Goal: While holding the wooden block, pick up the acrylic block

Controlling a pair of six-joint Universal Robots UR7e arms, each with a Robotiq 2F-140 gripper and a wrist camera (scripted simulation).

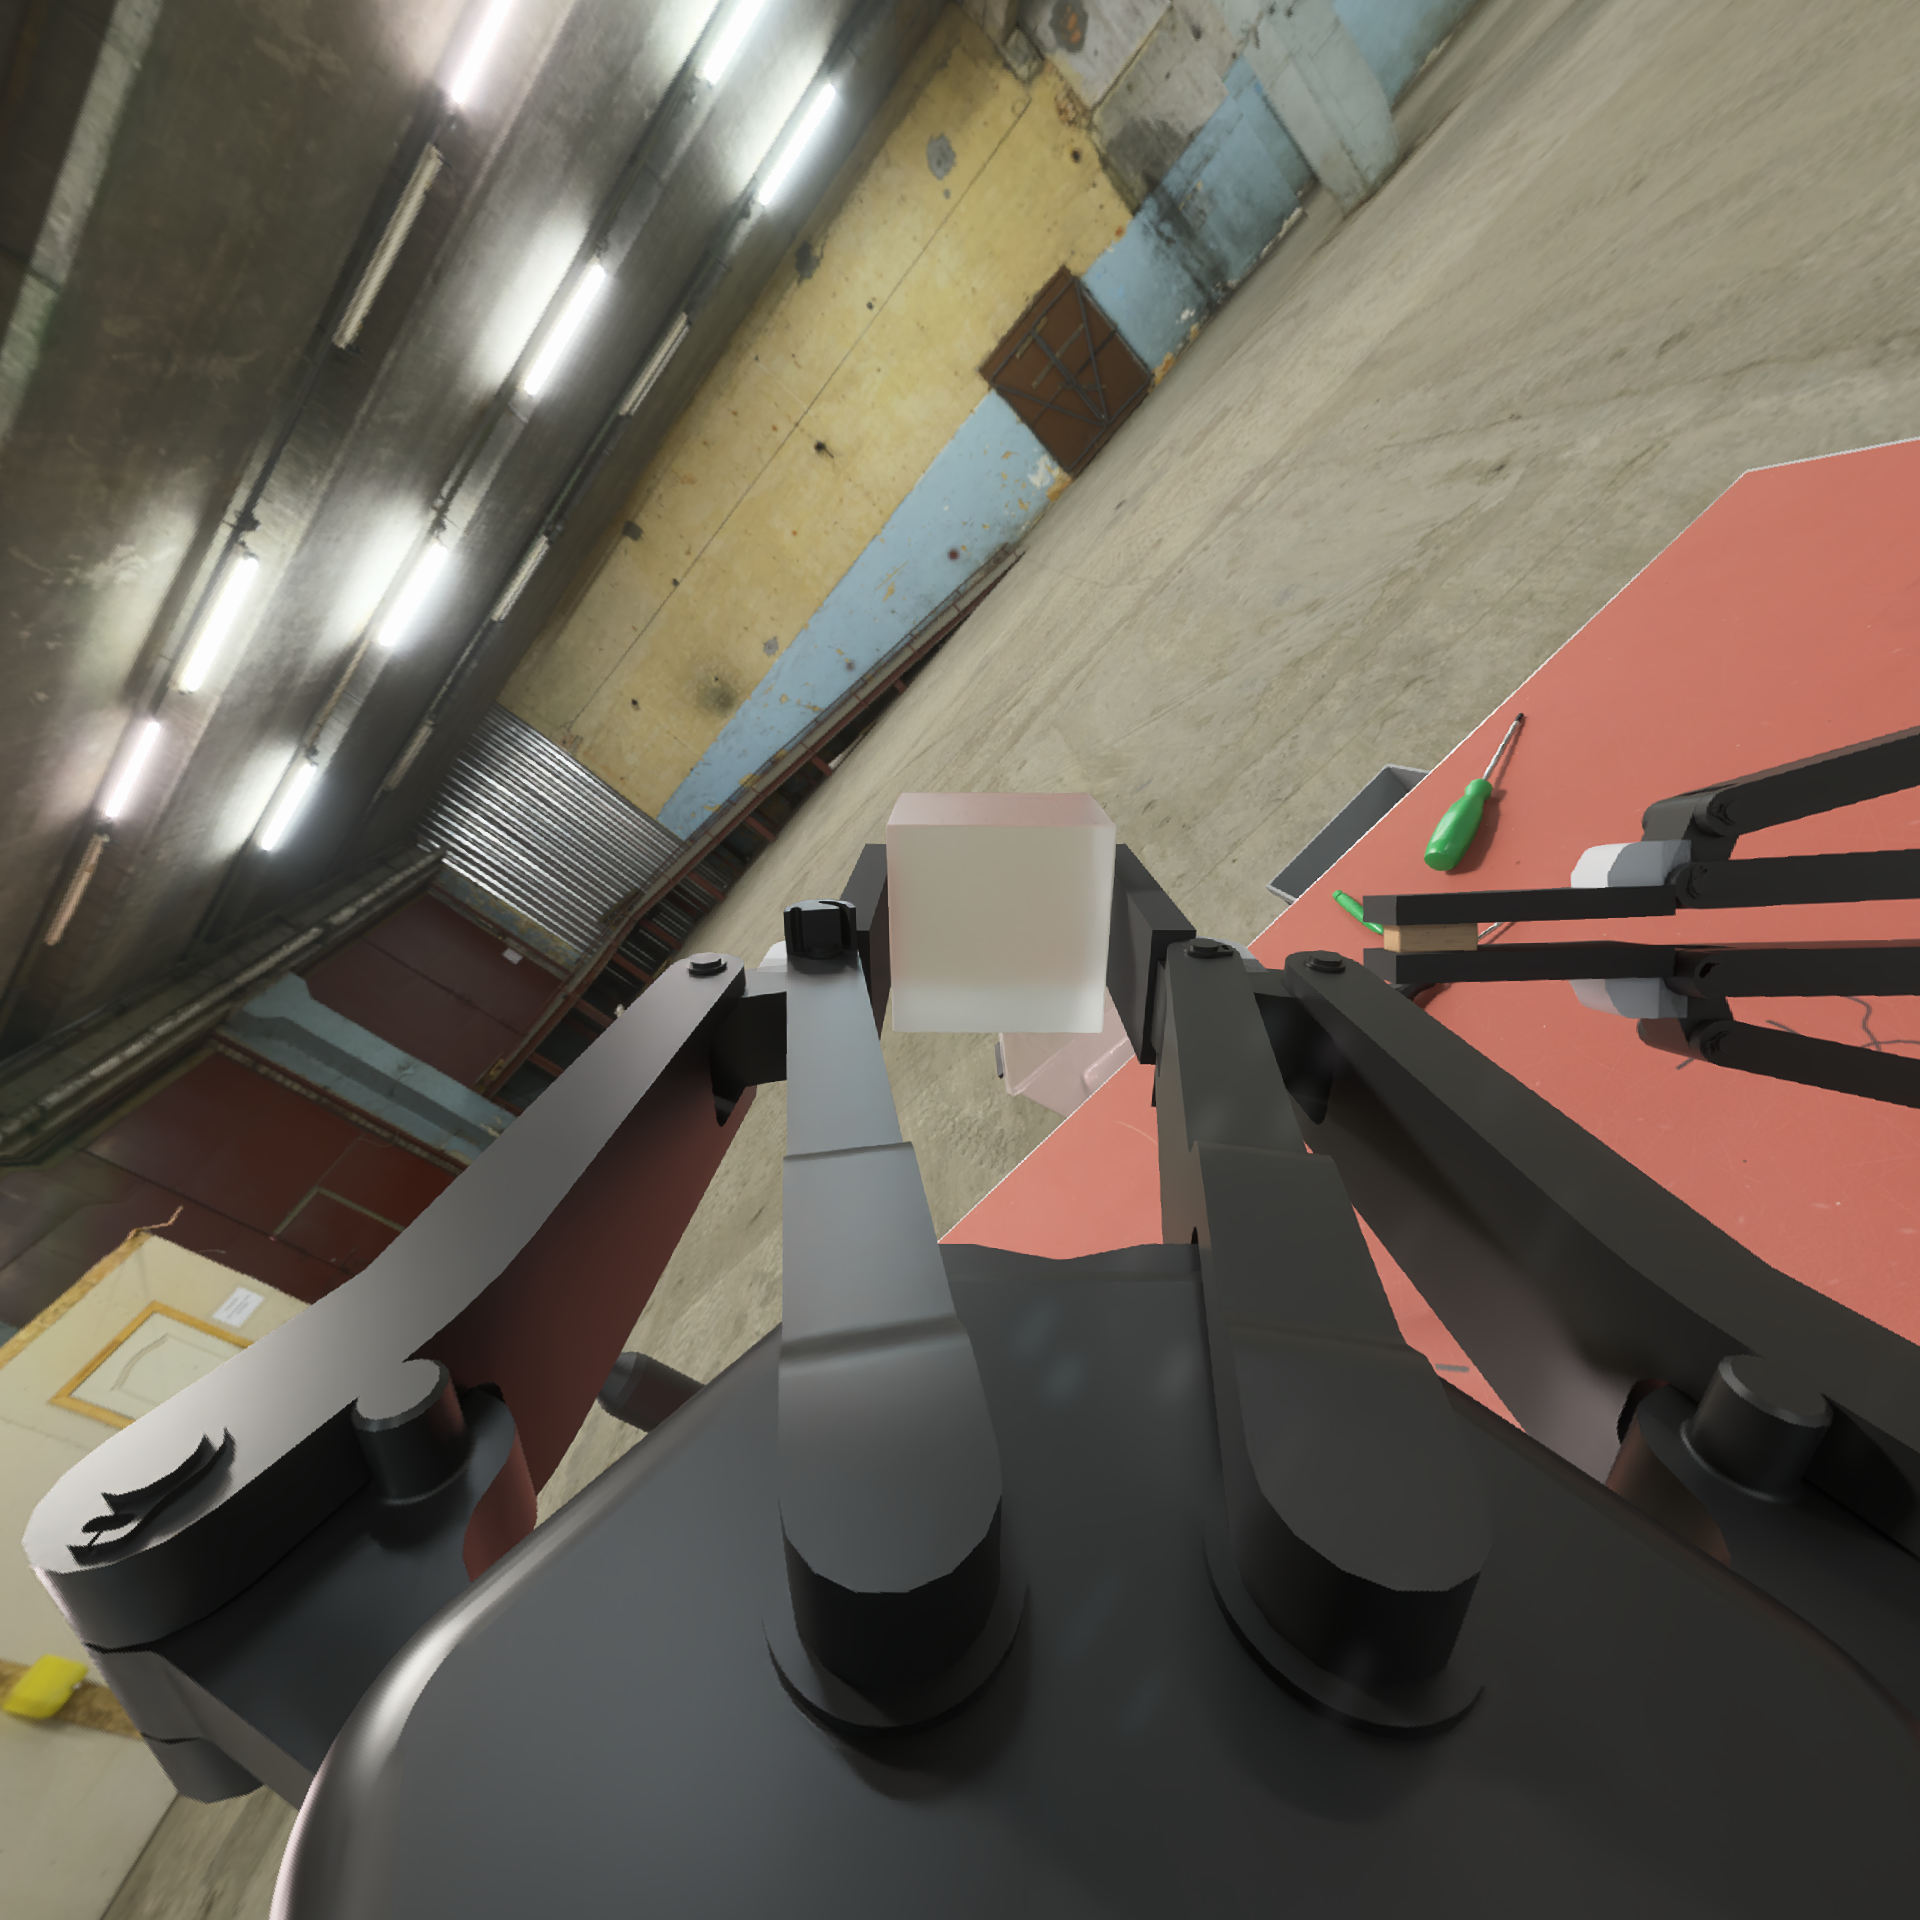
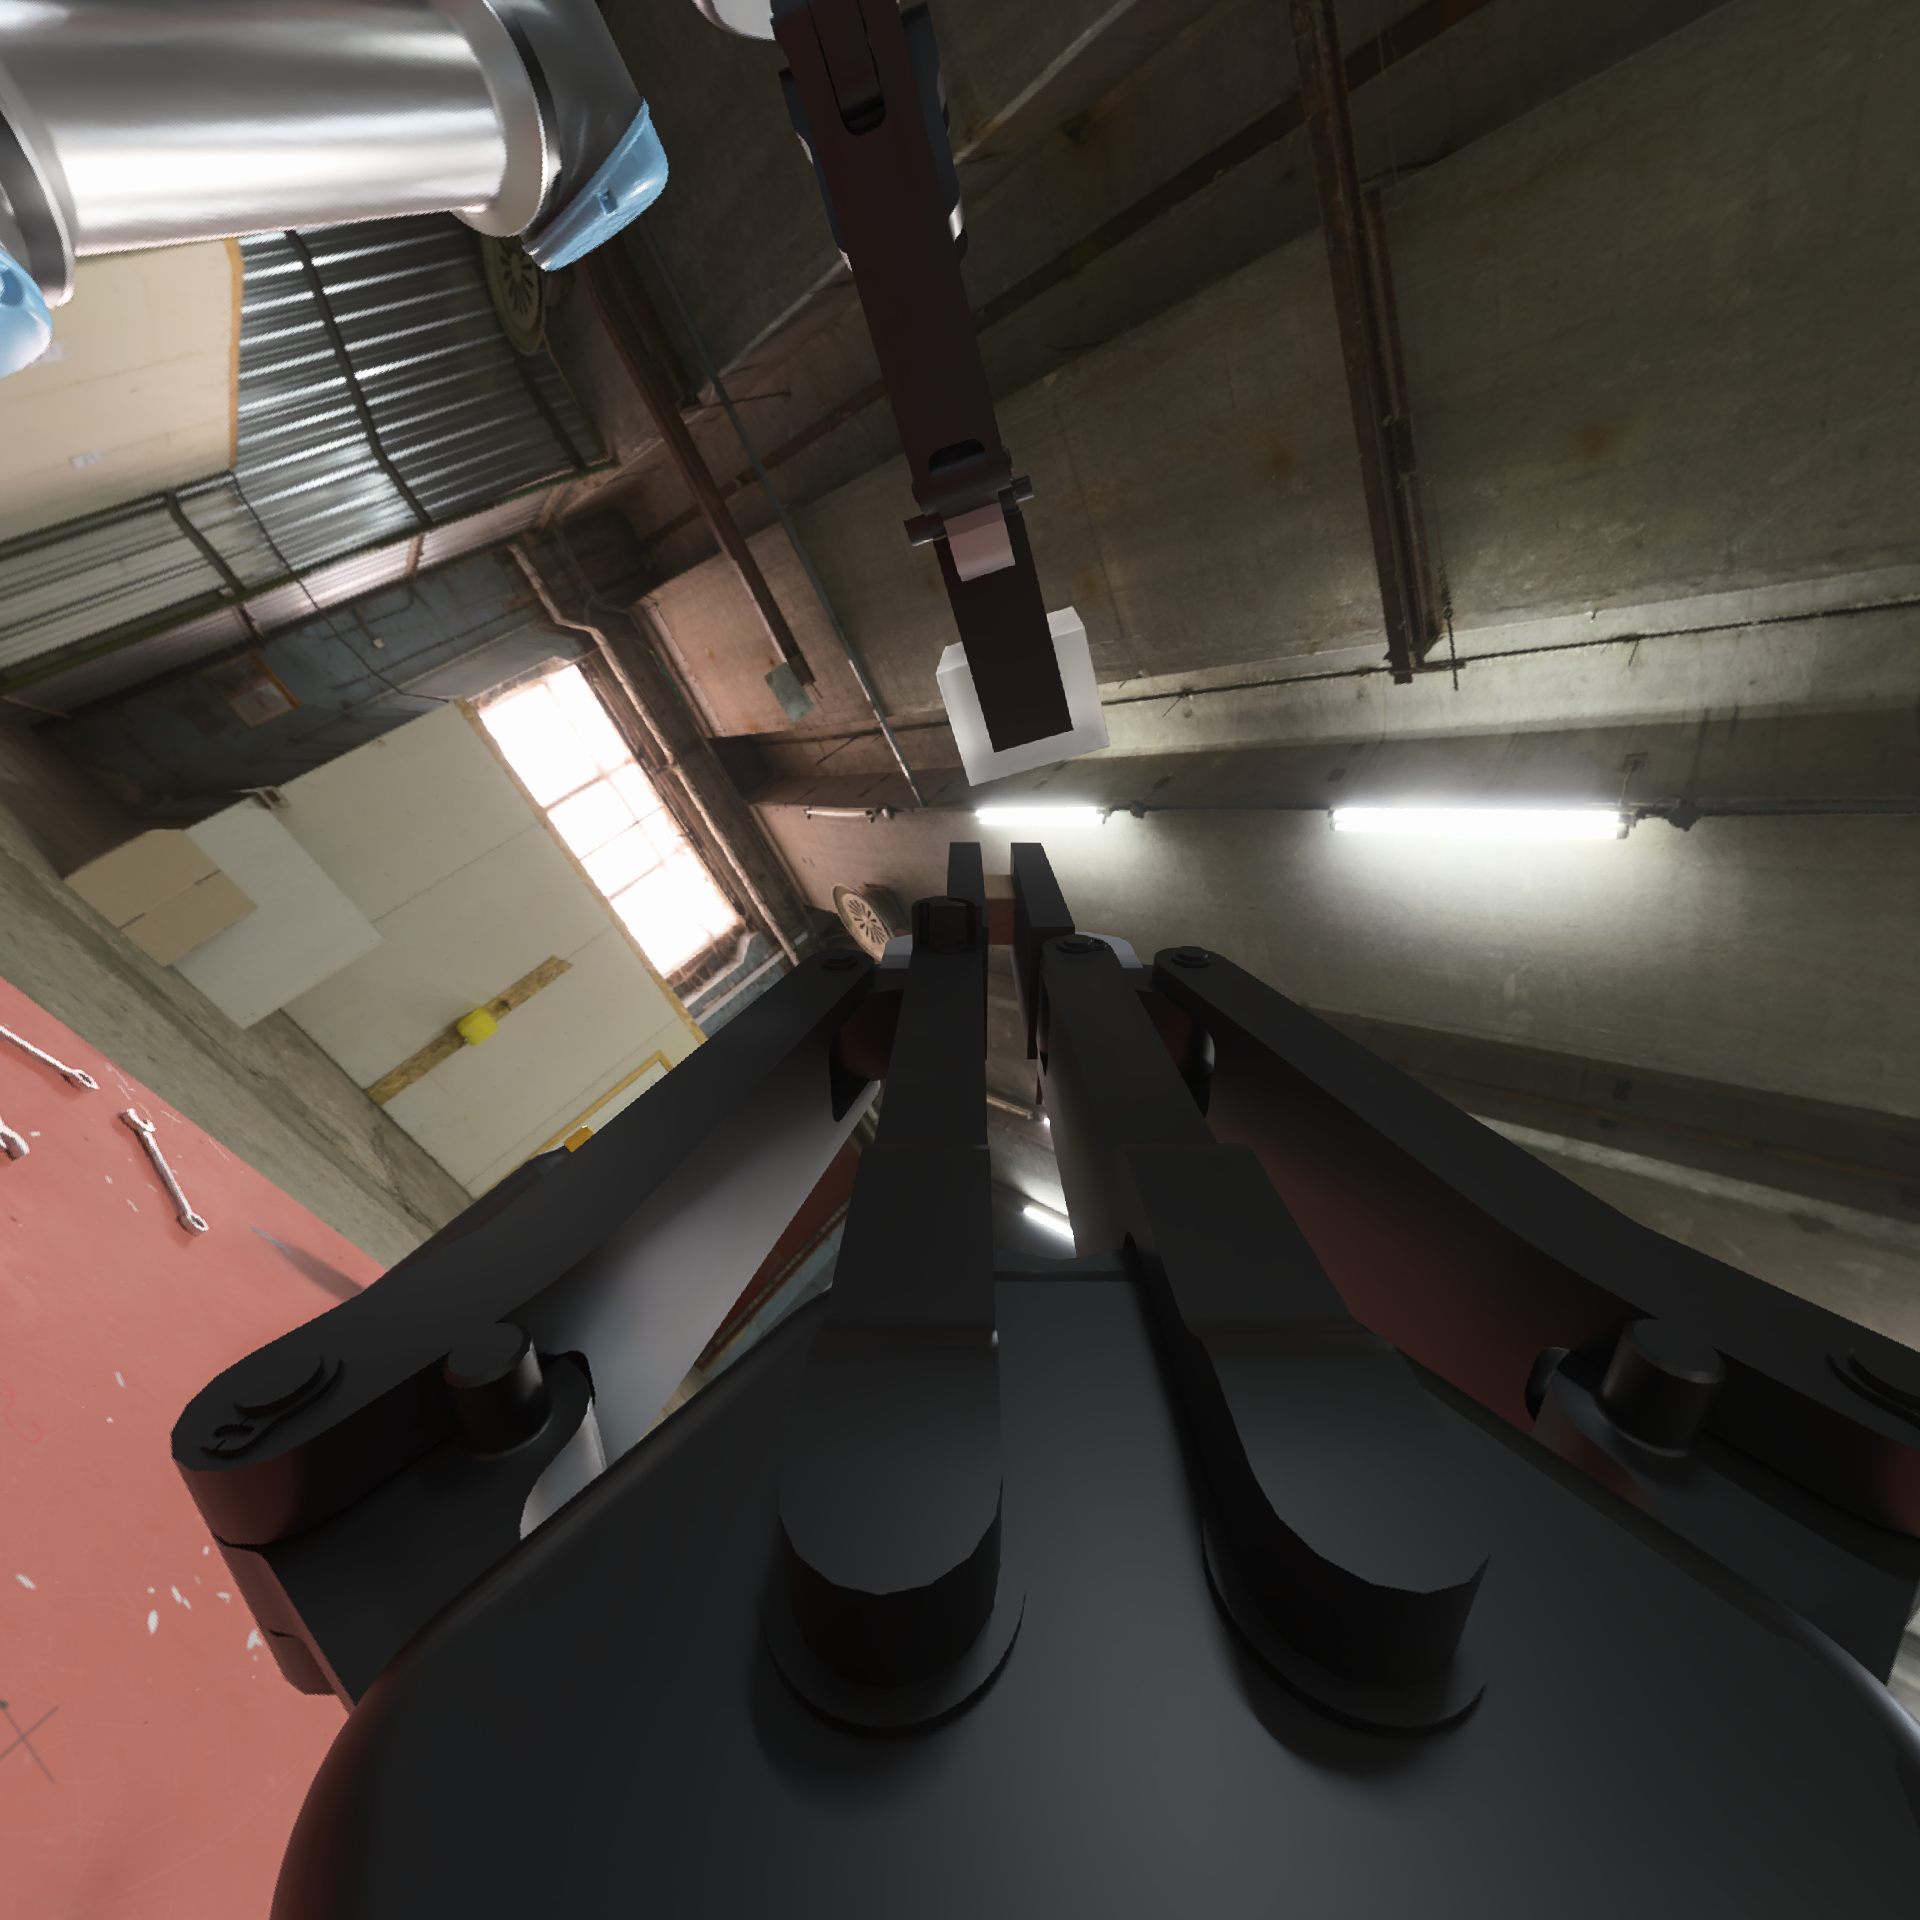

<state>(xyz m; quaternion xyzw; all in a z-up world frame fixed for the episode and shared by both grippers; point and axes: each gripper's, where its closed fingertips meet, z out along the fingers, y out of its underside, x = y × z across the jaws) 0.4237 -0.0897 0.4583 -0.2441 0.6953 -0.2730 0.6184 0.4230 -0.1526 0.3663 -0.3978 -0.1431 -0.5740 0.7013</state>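
The acrylic block (image 1: 997, 914) was clamped in the left hand (image 1: 1003, 925), raised clear of the red tabletop (image 1: 1662, 1195). The right hand (image 1: 1429, 938) gripped the wooden block (image 1: 1429, 938) above the tabletop, near a green screwdriver (image 1: 1467, 810).

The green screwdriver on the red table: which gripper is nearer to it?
Right. The right gripper, shut on the wooden block, hangs close beside the green screwdriver. The left gripper, holding the acrylic block, is farther away, past the table edge.
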